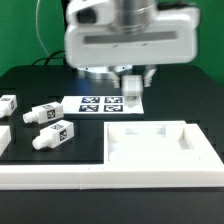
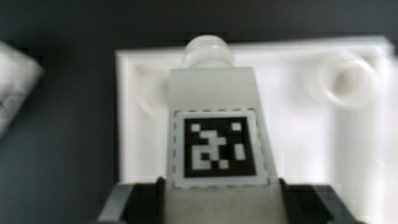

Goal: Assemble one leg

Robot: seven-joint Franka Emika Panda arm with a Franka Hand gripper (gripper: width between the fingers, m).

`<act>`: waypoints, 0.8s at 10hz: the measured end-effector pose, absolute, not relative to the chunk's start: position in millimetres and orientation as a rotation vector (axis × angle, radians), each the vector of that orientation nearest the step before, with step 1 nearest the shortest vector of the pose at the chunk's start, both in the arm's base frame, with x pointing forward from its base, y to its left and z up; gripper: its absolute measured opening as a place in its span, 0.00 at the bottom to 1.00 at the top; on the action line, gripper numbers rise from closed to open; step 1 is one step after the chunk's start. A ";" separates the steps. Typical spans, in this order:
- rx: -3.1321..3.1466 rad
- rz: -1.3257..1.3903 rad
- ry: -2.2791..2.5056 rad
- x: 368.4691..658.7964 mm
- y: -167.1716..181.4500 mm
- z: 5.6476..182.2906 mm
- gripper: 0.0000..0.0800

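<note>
Backdrop's a plain green wall [image 1: 210, 40] behind the end effector [image 1: 132, 90], lit bright and pretty even. Below the end effector sits a flat black desk [image 1: 40, 85], spreading out to both sides of it and back toward that wall. In the wrist view bits of the same black top show, blurry.

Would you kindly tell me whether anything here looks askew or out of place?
Nothing looks damaged or spilled. The loose small white plastic rectangular posts lie on their sides at differing angles on the black table; the held post sits straight in the tool.
</note>
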State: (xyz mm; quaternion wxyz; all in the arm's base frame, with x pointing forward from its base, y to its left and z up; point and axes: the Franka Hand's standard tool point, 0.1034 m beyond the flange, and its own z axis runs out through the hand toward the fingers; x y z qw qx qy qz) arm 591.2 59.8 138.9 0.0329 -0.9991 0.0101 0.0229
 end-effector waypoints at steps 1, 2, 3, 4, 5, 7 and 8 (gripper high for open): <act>-3.077 -0.147 0.008 599.4 69.7 141.6 0.36; -3.073 -0.261 0.005 590.7 70.1 138.1 0.36; -3.072 -0.296 0.010 589.8 67.8 136.4 0.36; -3.056 -0.454 0.009 598.0 68.0 139.5 0.36; -3.040 -0.570 0.007 596.1 67.4 137.6 0.36; -3.005 -0.714 -0.004 606.8 77.4 131.9 0.36; -2.984 -0.767 -0.012 618.1 86.5 128.5 0.36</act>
